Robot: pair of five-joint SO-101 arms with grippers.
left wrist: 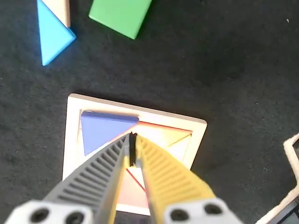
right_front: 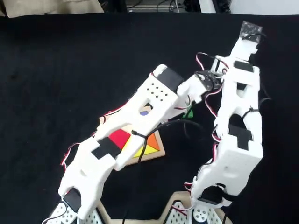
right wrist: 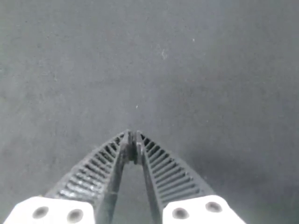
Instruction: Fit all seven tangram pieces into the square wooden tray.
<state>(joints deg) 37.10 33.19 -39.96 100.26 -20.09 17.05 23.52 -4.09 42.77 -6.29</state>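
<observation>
Roughly half-filled, the tray (left wrist: 71,140) is awaiting the green piece (left wrist: 120,15) lying at its two o'clock and a blue triangle (left wrist: 51,35), both arms' jaws shut, empty.

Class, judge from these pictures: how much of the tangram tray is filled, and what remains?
Done: a blue-violet triangle, an orange piece, a red piece and a yellow piece lie in the wooden tray. In hand: nothing; the left gripper hangs shut over the tray, the right gripper shut over bare table. Left: the green piece and light blue triangle lie outside the tray.
</observation>
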